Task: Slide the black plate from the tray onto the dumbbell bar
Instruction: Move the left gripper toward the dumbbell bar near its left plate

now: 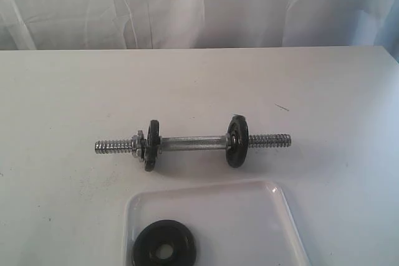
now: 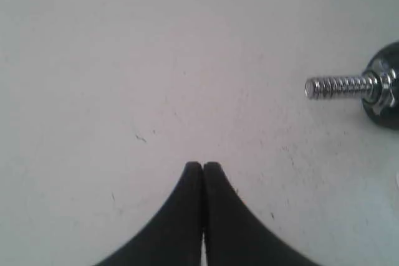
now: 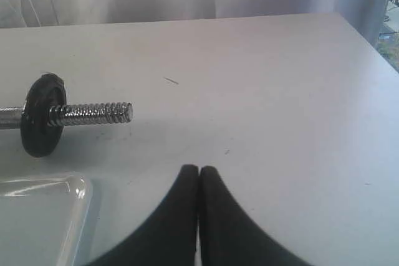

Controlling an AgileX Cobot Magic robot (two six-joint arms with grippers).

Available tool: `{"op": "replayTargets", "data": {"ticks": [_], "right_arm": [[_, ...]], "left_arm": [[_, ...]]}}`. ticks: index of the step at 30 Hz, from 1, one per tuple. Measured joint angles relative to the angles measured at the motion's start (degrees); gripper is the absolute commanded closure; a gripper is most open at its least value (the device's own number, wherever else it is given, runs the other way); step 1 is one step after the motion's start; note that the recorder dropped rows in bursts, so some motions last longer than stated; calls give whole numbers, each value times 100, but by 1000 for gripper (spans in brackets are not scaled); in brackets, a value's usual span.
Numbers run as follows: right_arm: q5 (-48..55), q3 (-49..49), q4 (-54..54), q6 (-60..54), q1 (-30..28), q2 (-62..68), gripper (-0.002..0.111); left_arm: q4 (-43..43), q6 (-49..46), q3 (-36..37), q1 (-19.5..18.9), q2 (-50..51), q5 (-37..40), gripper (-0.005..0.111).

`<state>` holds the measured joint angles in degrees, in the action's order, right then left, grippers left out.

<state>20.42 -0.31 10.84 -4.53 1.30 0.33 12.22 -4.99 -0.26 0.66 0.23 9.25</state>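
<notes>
Exterior view: first step not yet begun, by the look of it. Black plate (image 1: 164, 250) flat in the tray (image 1: 274, 216), toward the tray's 7 o'clock side, well apart from the bar (image 1: 193, 143) lying crosswise on the desk (image 1: 62, 91) at 12 o'clock of the tray. On the bar: first disc (image 1: 151, 146) against a nut (image 1: 138, 143) near the 9 o'clock end, second disc (image 1: 237, 141) toward 3 o'clock, bare thread beyond it. No arm in sight here.

Left wrist view: left hand (image 2: 202, 167) pressed together, empty, over bare desk, well apart from the bar's nut end.

Right wrist view: right hand (image 3: 198, 171) likewise closed on nothing, near the tray's corner and the bar's free threaded end.

Probably next: spread the left hand, reach into the tray, pinch the plate by its rim, tip it upright, line the hole up with the 3 o'clock thread.
</notes>
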Motion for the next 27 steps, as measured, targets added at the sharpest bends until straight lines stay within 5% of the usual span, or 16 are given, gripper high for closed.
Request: {"op": "replayTargets", "data": {"ticks": [4,8,18,23,27], "right_arm": [[0,0,0,0,0,0,108],[0,0,0,0,0,0,108],[0,0,0,0,0,0,108],[0,0,0,0,0,0,108],[0,0,0,0,0,0,108]], "left_arm": [[286,316,0,0,0,-925,107],[562,1679,0,0,0,-1853,107],[635,3784,0,0,0,-1816,107],[-281,4032,-672,0,206,-1683,107],[-1696,4049,-1955,0,1415,-1237,107]]}}
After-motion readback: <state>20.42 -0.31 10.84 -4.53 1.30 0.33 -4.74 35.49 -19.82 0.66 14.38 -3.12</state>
